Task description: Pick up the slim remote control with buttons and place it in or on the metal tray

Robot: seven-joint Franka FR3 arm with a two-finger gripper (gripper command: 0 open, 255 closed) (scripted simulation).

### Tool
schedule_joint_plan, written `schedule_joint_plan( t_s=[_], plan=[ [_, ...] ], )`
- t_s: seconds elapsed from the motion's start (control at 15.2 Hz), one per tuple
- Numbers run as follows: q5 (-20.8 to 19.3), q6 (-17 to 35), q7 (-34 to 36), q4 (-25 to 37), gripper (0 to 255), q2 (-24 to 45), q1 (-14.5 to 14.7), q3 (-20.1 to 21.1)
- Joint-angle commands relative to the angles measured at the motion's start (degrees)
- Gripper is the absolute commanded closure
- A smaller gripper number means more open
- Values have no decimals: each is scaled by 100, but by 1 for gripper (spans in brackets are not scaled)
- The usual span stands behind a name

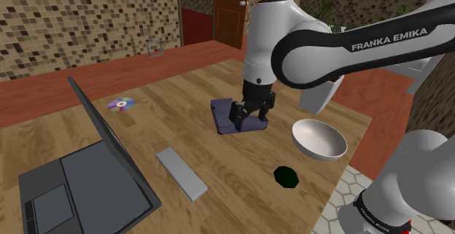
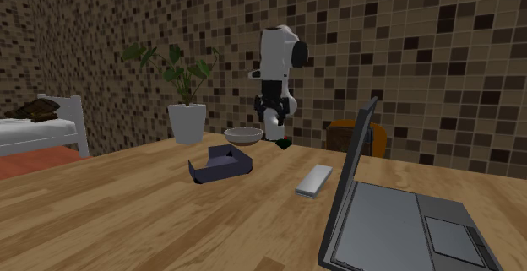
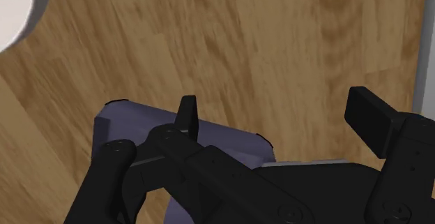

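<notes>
The slim remote is a plain grey slab lying flat on the wooden table between the laptop and the dark green object; it also appears as the remote and, past my right finger, the remote. The tray is a dark blue-purple shallow box, seen again as the tray and just under my fingers as the tray. My gripper hangs over the tray's side, well away from the remote. In the wrist view the gripper stands open with nothing between its fingers.
An open grey laptop stands at the shoulder view's left. A white bowl sits near the table's edge beside the stand, a dark green object in front of it. A disc lies farther back. A potted plant stands on the table.
</notes>
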Motion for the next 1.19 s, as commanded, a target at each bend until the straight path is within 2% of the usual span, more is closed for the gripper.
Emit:
schedule_joint_plan(
  t_s=[0.0,0.26,0.59,1.12],
  plan=[
    [-41,143,224,171,0,325,29,166],
    [-269,412,765,663,0,1136,94,513],
    [-763,609,1497,1434,0,2232,258,829],
    [-1680,530,2520,3051,0,4057,894,911]
  ],
)
